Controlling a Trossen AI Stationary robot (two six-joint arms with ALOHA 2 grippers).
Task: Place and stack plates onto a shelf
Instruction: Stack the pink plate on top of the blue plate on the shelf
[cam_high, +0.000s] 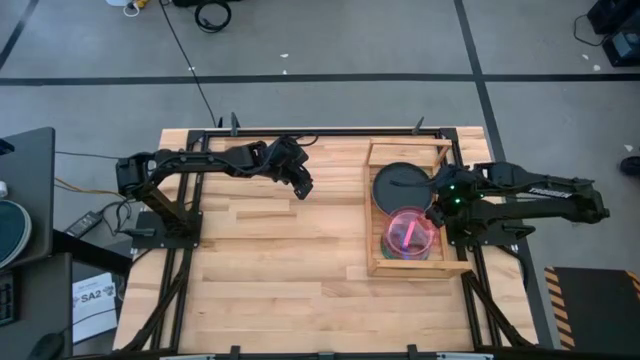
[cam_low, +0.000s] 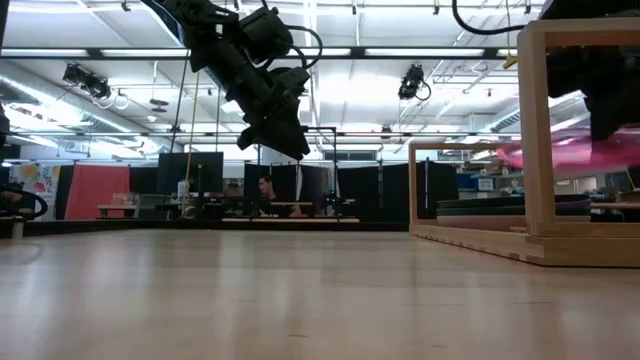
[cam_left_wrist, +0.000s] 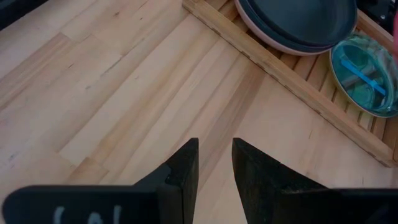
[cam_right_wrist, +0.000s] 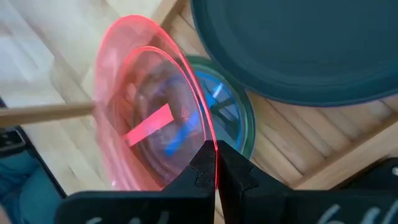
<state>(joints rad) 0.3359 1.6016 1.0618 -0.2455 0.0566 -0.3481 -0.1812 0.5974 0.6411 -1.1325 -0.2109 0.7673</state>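
Evidently the last stacking step is in hand: the right gripper (cam_right_wrist: 216, 163), its jaws pinched on the rim of the translucent red-pink round plastic plate (cam_high: 409, 233), holds that plate tilted just above the small translucent cyan plate (cam_right_wrist: 219, 106) in the near half of the small rectangular light-wood slatted shelf (cam_high: 378, 268), which sits by the right edge of the pale wooden tabletop (cam_high: 270, 280). A green rim shows under the cyan plate in the right wrist view, so a smaller stack seems already built there; whether an orange plate lies in it I cannot tell. The far half of the shelf holds the large dark teal plate (cam_high: 402, 184) on top of a pale pink one (cam_left_wrist: 261, 34). Next, I judge, the red-pink plate must be levelled, lowered centred onto the small stack, and released. The left gripper (cam_left_wrist: 214, 163) hangs above bare tabletop towards the far edge, jaws slightly apart and empty.
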